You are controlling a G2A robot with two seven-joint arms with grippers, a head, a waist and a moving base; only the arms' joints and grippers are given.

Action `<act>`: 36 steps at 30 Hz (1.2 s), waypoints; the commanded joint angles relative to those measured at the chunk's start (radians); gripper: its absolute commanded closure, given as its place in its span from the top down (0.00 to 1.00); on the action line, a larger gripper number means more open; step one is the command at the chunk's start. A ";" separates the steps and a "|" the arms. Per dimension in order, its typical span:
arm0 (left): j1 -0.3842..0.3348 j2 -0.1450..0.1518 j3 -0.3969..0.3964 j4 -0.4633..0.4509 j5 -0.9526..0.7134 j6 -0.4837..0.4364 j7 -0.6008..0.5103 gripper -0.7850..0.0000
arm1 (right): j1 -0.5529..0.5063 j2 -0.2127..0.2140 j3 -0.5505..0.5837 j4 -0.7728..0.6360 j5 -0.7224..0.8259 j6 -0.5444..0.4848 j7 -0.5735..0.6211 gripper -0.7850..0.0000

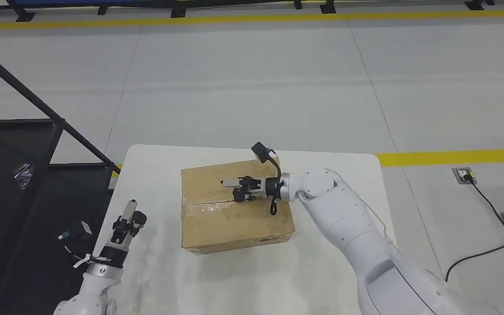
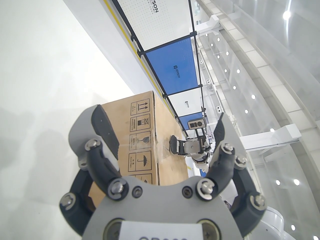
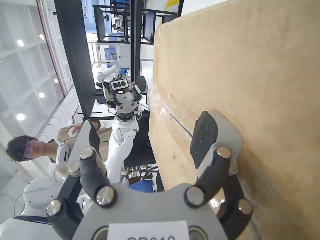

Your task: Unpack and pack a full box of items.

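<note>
A closed cardboard box sits in the middle of the white table, its top seam sealed with clear tape. My right gripper lies over the box top at the seam, open, with one finger pad against the cardboard and nothing held. My left gripper hovers near the table's left edge, apart from the box, open and empty. In the left wrist view the left gripper faces the box's printed side, with the right gripper on top farther off.
A black frame and dark flooring border the table's left side. Bare table surface lies left of the box and in front of it. A cable runs on the floor to the right.
</note>
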 commanded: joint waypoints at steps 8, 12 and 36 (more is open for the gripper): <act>-0.005 0.001 0.011 -0.006 0.013 0.006 0.004 1.00 | -0.047 0.061 0.046 -0.114 -0.037 0.015 -0.019 1.00; -0.006 0.001 0.013 -0.006 0.012 0.009 0.003 1.00 | -0.082 0.095 0.077 -0.192 -0.057 0.022 -0.026 1.00; -0.018 0.005 0.021 0.000 0.006 0.006 -0.001 1.00 | -0.439 0.293 0.380 -0.864 -0.275 0.374 -0.116 1.00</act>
